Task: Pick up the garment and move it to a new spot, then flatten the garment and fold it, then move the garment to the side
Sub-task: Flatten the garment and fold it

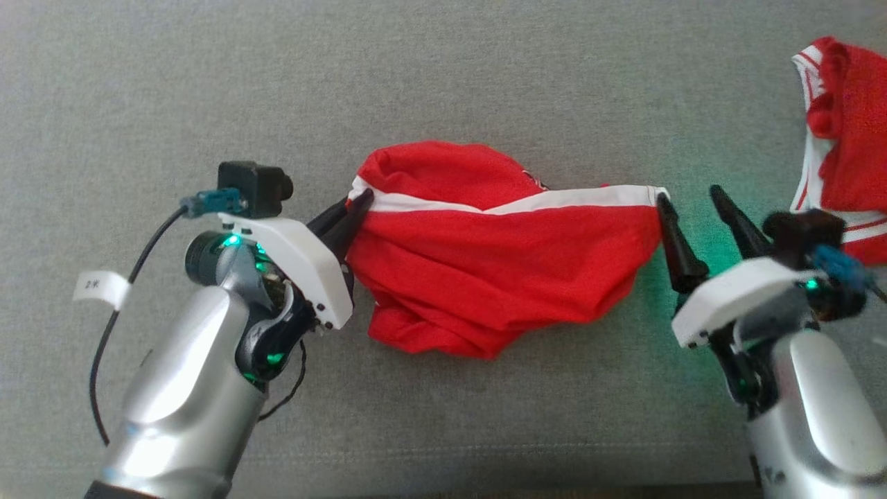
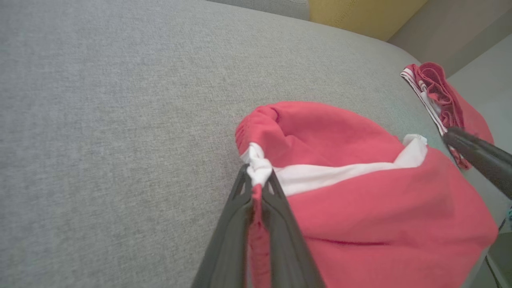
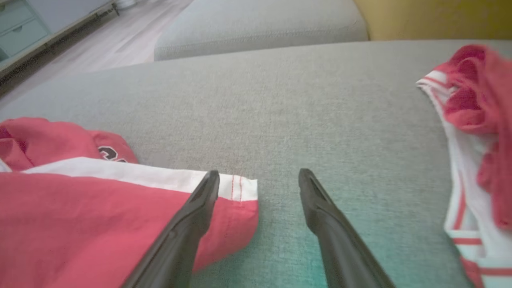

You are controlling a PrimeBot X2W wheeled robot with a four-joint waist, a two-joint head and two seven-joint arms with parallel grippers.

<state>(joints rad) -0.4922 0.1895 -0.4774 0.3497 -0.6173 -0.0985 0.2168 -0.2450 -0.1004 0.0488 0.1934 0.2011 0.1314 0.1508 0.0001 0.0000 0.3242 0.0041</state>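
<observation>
i see the red garment (image 1: 499, 270) bunched up, white band across; my left gripper (image 2: 258, 176) pinches its white corner, right gripper (image 3: 259, 174) gapes wide, maybe brushing the hem.

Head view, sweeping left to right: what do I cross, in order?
Left tool, shut on the white-banded end of the red garment → red garment → right tool, open at the garment's other corner → second red-and-white garment at the right edge.

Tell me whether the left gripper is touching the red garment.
Touching. Left wrist view: left gripper shut on the red garment at its white band.
</observation>
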